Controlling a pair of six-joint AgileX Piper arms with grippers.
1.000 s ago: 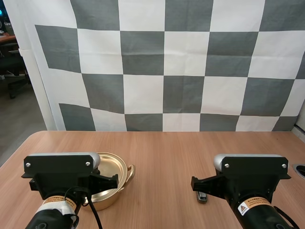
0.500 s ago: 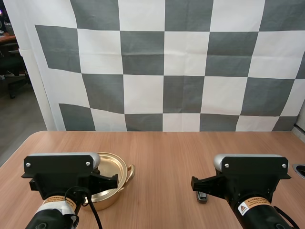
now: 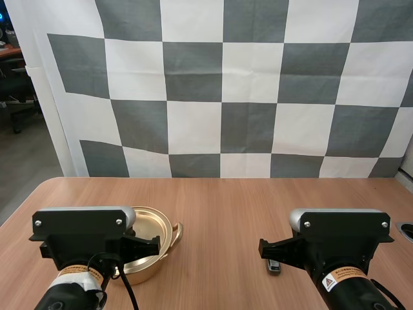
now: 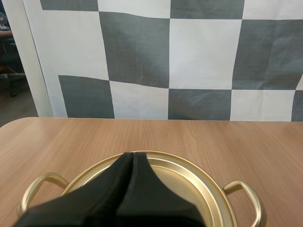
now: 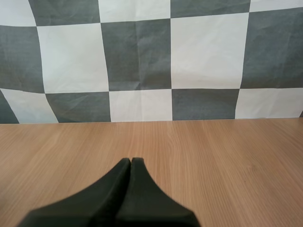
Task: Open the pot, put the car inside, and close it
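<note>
Currently the wooden table [image 3: 219, 206] carries everything, with both arms low at its near edge: left arm [image 3: 80, 236] on the left and right arm [image 3: 339, 242] on the right, well apart. The gold pot [image 3: 155, 232] sits on the left half, partly hidden behind the left arm, with one loop handle [image 3: 177, 234] sticking out toward table centre. In the left wrist view its top reads as a flat gold lid [image 4: 189, 179] with a raised ring, seated on the pot, and a handle [image 4: 246, 196] shows on each side. The left gripper [image 4: 132, 156] has its fingers pressed together into one dark wedge, holding nothing, tips over the lid's far rim. The right gripper [image 5: 130, 161] is likewise pressed together and empty, over bare wood. The car [image 3: 274, 265] is a small silver-grey item on the table just beside the right arm's front, well apart from the pot; detail too small to tell.
</note>
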